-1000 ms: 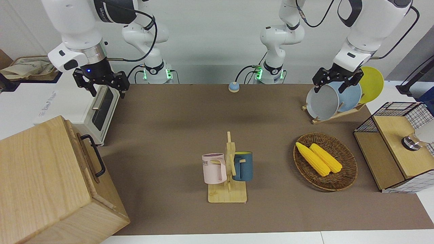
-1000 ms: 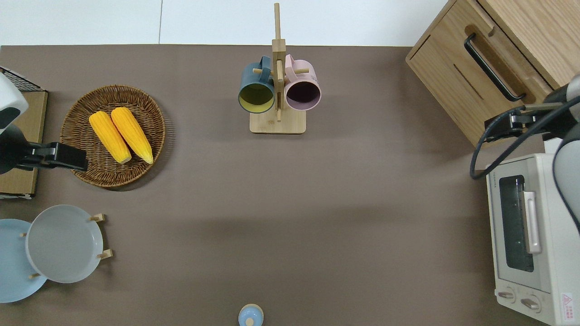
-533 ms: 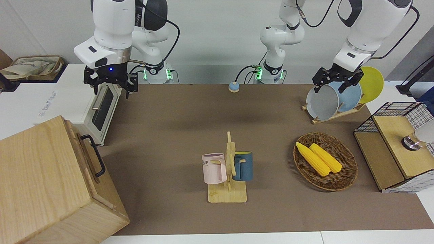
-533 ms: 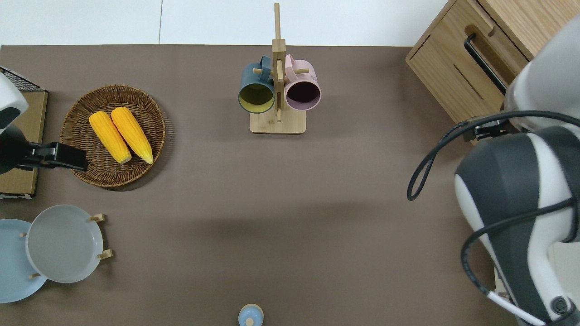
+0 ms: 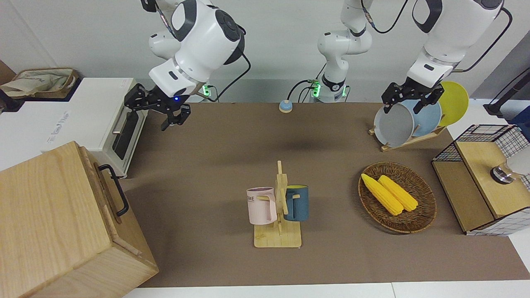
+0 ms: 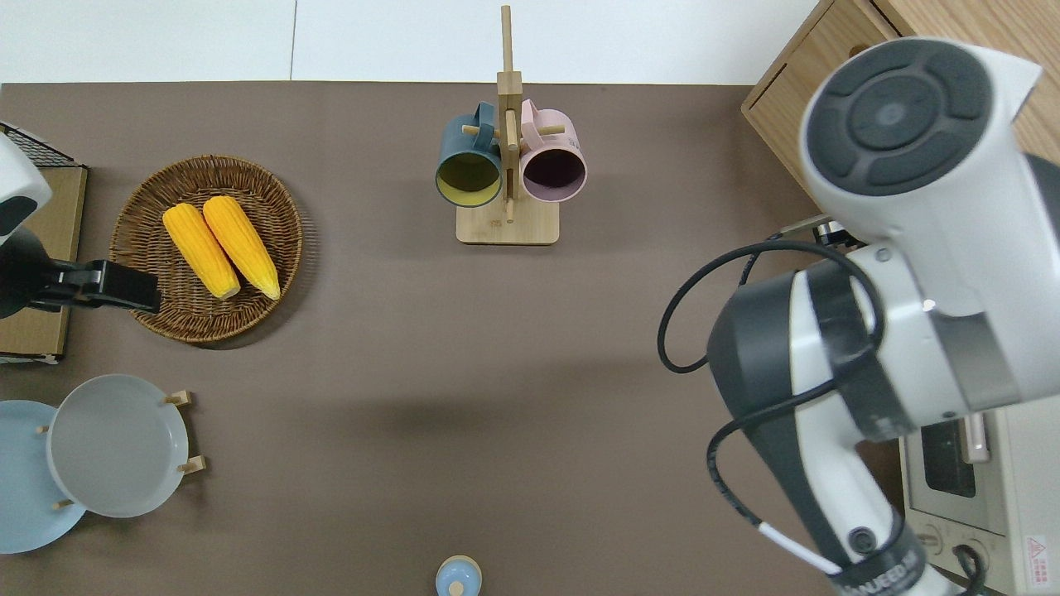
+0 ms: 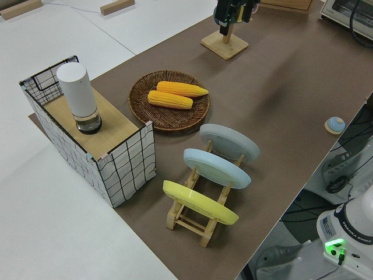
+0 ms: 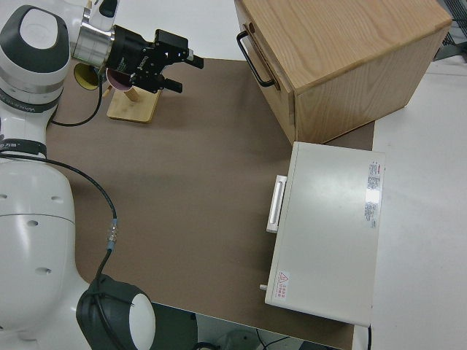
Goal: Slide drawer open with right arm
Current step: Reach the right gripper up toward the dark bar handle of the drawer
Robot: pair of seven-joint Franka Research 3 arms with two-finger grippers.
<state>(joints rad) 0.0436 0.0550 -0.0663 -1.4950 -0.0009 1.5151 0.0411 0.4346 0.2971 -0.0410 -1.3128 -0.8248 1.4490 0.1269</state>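
The drawer [image 8: 268,71] is at the top of the pale wooden cabinet [image 5: 54,223], with a black bar handle [image 5: 115,189], and it looks shut. The handle also shows in the right side view [image 8: 250,57]; in the overhead view the arm hides it. My right gripper [image 5: 172,120] is open and empty, up over the brown mat beside the drawer front and apart from the handle. It points sideways toward the cabinet in the right side view [image 8: 184,71]. My left arm is parked, its gripper [image 5: 408,101] open.
A white toaster oven [image 5: 124,132] stands beside the cabinet, nearer to the robots. A mug rack [image 5: 278,215] holds a pink mug and a blue one. A basket of corn [image 5: 397,196], a plate rack [image 5: 410,120] and a wire rack [image 5: 484,178] stand toward the left arm's end.
My right arm has swung from over the toaster oven out over the mat, and its wrist has tilted sideways toward the cabinet. The drawer and the left arm have not moved.
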